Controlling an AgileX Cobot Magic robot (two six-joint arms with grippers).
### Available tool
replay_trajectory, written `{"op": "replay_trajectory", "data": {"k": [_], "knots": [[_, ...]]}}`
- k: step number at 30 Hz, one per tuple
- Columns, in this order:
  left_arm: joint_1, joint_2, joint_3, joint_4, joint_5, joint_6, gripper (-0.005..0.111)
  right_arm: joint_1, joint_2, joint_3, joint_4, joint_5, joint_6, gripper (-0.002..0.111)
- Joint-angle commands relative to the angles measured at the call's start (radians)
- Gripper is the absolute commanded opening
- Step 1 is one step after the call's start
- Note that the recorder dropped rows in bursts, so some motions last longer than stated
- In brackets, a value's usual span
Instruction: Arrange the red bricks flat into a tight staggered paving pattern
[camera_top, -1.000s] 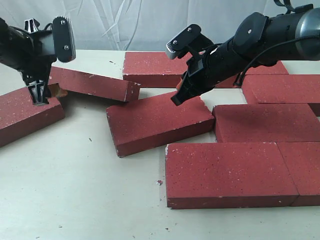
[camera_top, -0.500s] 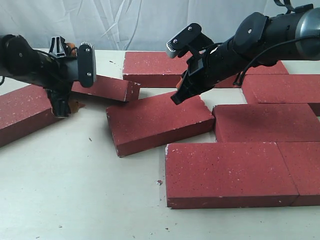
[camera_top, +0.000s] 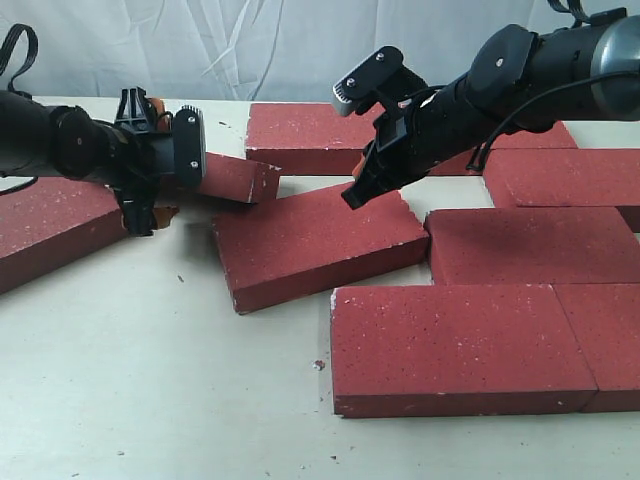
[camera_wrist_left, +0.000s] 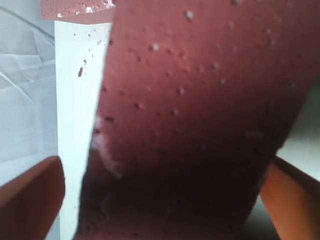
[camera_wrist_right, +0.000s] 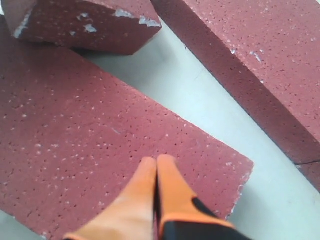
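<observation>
Several red bricks lie on the pale table. One brick (camera_top: 235, 178) is tilted, its right end resting on a skewed brick. My left gripper (camera_top: 140, 165) stands open and straddles this tilted brick (camera_wrist_left: 200, 100); a strip of table shows between one orange finger (camera_wrist_left: 30, 195) and the brick. The skewed brick (camera_top: 315, 245) lies in the middle. My right gripper (camera_top: 352, 200) is shut, and its joined tips (camera_wrist_right: 156, 161) hover above that brick's top (camera_wrist_right: 75, 140) near a corner.
Flat bricks lie close together at the right: a front one (camera_top: 460, 345), one beside it (camera_top: 610, 340), a middle one (camera_top: 535, 245) and a rear one (camera_top: 570, 175). Another brick (camera_top: 300, 135) lies at the back. White cloth hangs behind the table (camera_top: 150, 380).
My left gripper has swung down and to the right along the tilted brick and now straddles it. The right arm and the skewed brick have not moved.
</observation>
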Motion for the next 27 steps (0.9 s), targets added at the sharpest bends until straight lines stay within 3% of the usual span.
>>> {"op": "replay_trajectory", "data": {"k": [1,7,8,14,16,21,27], "knots": [[-0.003,0.002,-0.007,0.021,-0.018,-0.003,0.073,-0.002,0.0,0.002,0.003,-0.009,-0.004,-0.001],[-0.003,-0.016,-0.007,0.084,-0.019,-0.003,0.007,-0.002,0.0,0.002,0.003,-0.014,-0.004,-0.001],[-0.003,-0.028,-0.007,0.093,-0.023,-0.003,0.0,-0.002,0.0,0.002,0.003,-0.014,-0.004,-0.001],[-0.003,-0.188,-0.007,0.069,-0.1,-0.003,0.0,-0.002,0.0,0.002,0.003,-0.019,-0.004,-0.001],[-0.003,-0.266,-0.007,0.028,-0.044,-0.003,0.0,-0.002,0.0,0.002,0.003,-0.021,-0.004,-0.001],[-0.006,-0.43,0.011,0.022,0.239,-0.008,0.0,-0.002,0.0,0.002,0.003,-0.035,-0.004,-0.001],[-0.046,-0.632,0.143,0.043,0.284,-0.019,0.0,-0.002,0.0,0.002,0.003,-0.033,-0.004,-0.001]]}}
